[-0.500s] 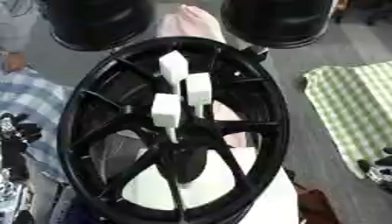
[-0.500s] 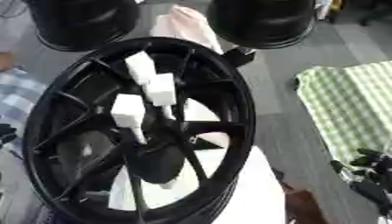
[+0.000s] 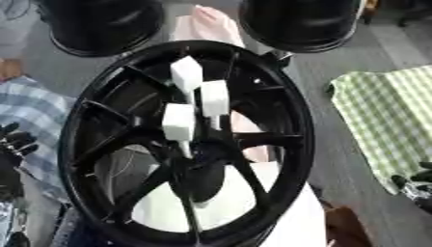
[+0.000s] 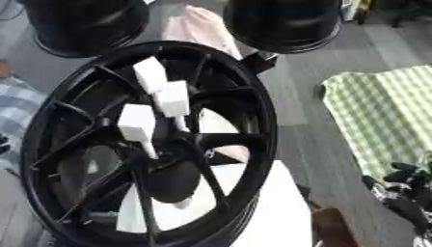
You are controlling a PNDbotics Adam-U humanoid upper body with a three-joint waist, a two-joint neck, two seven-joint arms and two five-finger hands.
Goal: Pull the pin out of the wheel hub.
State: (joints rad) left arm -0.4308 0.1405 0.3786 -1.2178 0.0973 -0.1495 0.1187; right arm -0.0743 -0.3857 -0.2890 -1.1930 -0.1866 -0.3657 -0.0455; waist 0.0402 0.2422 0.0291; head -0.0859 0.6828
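A black spoked wheel hub fills the middle of both views, resting on a white surface. Three white pins with block-shaped heads stand up from its centre: one at the back, one to the right, one at the front. My left hand shows at the left edge, apart from the hub, its dark fingers relaxed. My right hand sits at the lower right edge, well away from the hub, fingers spread and holding nothing.
Two more black hubs stand at the back, one left and one right. A green checked cloth lies on the right, a blue checked cloth on the left. Pink cloth lies between the back hubs.
Only the whole picture has shifted slightly. The hub, pins and both hands stand as before.
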